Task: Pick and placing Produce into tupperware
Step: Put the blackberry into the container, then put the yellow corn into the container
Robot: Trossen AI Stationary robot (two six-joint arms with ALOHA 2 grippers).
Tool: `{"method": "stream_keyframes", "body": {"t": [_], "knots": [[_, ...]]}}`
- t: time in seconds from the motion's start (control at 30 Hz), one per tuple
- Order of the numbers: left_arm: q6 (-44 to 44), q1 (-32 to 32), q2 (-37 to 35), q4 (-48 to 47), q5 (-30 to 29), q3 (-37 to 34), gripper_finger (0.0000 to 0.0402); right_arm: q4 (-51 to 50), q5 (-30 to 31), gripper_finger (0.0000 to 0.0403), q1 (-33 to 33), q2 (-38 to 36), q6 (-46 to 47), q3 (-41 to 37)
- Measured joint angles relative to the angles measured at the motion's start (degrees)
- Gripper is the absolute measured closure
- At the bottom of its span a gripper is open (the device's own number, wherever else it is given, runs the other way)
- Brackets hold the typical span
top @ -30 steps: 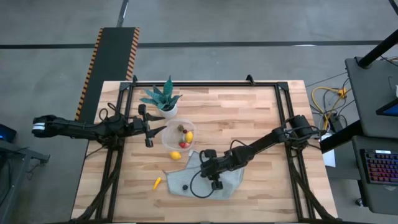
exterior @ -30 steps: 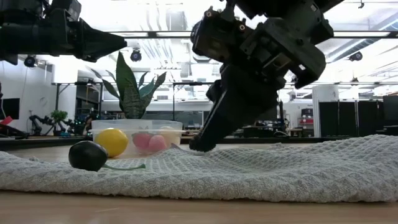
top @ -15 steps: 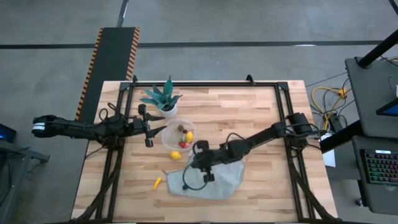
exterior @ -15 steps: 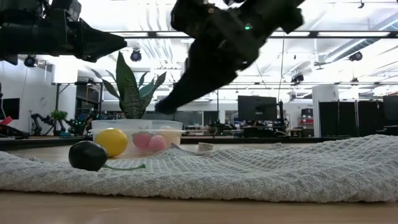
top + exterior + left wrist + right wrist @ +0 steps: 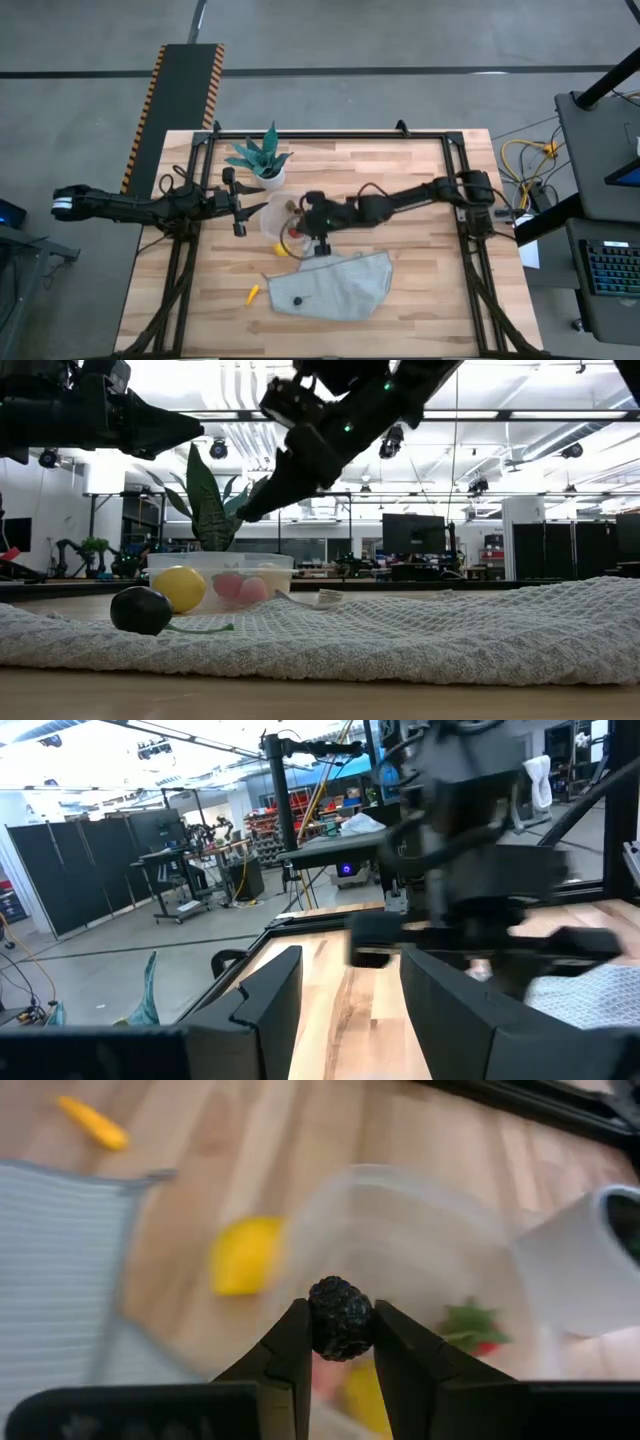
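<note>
Surface (image 5: 400,180): grey cloth (image 5: 335,285) lies near the tupperware (image 5: 276,222), which sits upright just beside the plant pot (image 5: 268,178). Right gripper (image 5: 340,1342) hangs over the tupperware rim, jaws clamped on a dark berry (image 5: 341,1317). Left gripper (image 5: 240,203) waits beside the tupperware, jaws apart, empty. Yellow lemon (image 5: 283,250) rests just outside the tupperware. Orange carrot piece (image 5: 252,294) lies well away from it, long axis diagonal.

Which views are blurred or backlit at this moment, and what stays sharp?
Right wrist view: the dark berry between the right gripper's fingers is sharp; the tupperware and yellow piece behind are soft. Left wrist view: the right arm is motion-smeared. Low view: bright ceiling lights silhouette both arms.
</note>
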Motion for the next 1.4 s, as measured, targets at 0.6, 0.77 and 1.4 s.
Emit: {"method": "stream_keyframes", "body": {"t": [0.6,0.77,1.4], "knots": [[0.3,0.0,0.0,0.0,0.0,0.0,0.0245,0.5,-9.5,0.0321,-10.6,4.5,-0.3,0.0],[0.3,0.0,0.0,0.0,0.0,0.0,0.0245,2.2,-9.3,0.0284,-10.6,5.2,0.5,0.1],[-3.8,0.0,-0.1,2.4,5.4,0.7,0.0245,-5.0,-9.3,0.0247,-9.6,-7.8,4.8,0.2]]}}
